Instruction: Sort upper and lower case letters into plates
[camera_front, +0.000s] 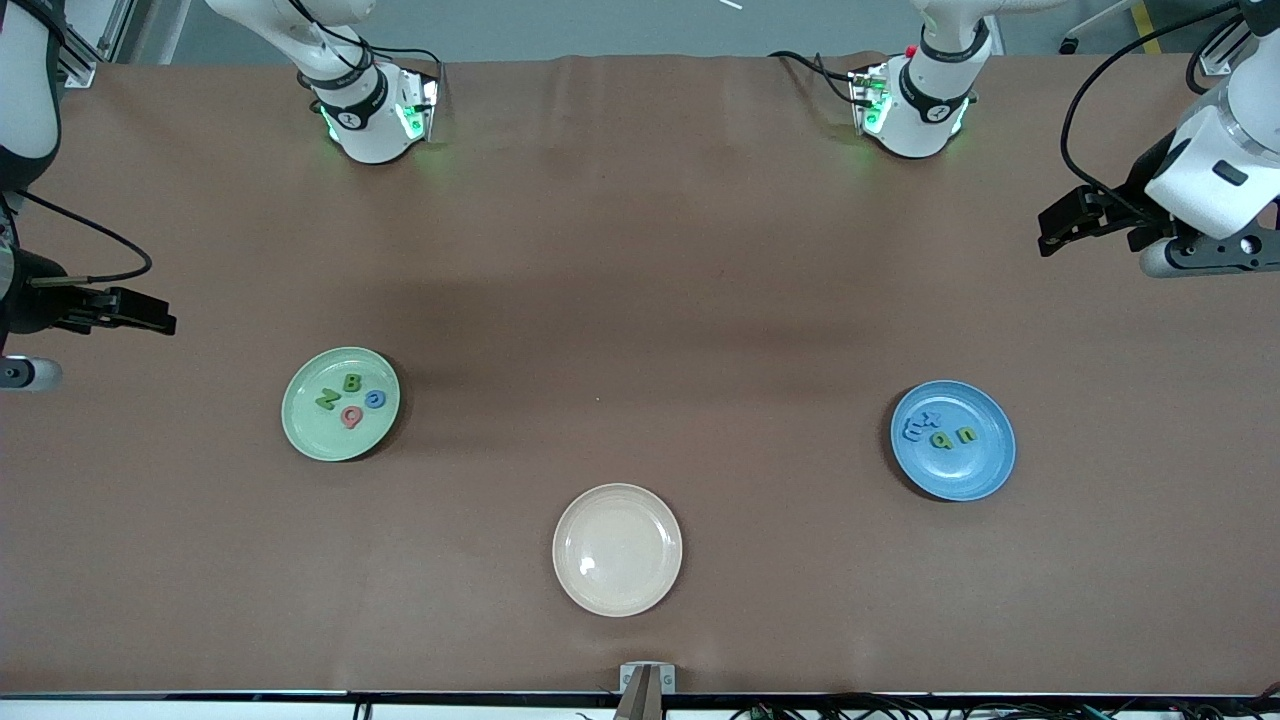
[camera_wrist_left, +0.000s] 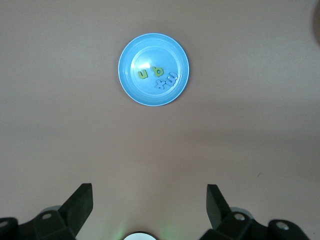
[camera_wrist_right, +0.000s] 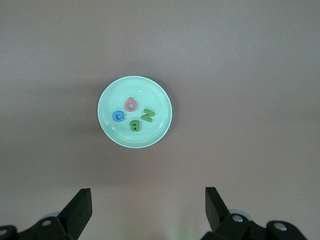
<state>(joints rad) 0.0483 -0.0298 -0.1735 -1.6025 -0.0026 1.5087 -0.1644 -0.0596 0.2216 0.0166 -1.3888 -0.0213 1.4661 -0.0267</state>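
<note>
The brown table (camera_front: 640, 300) carries 3 plates. Taking the cream plate (camera_front: 617, 549) as landmark, it is bare. The green plate (camera_front: 341, 404) sits toward the right arm's end with 4 capitals, and the blue plate (camera_front: 952, 440) toward the left arm's end with 4 small letters. I judge sorting done. Left gripper (camera_front: 1075, 218) and right gripper (camera_front: 135, 310) wait with jaws apart and empty. I'd keep both high.

White arms with black cables, green-lit bases and black tools.
</note>
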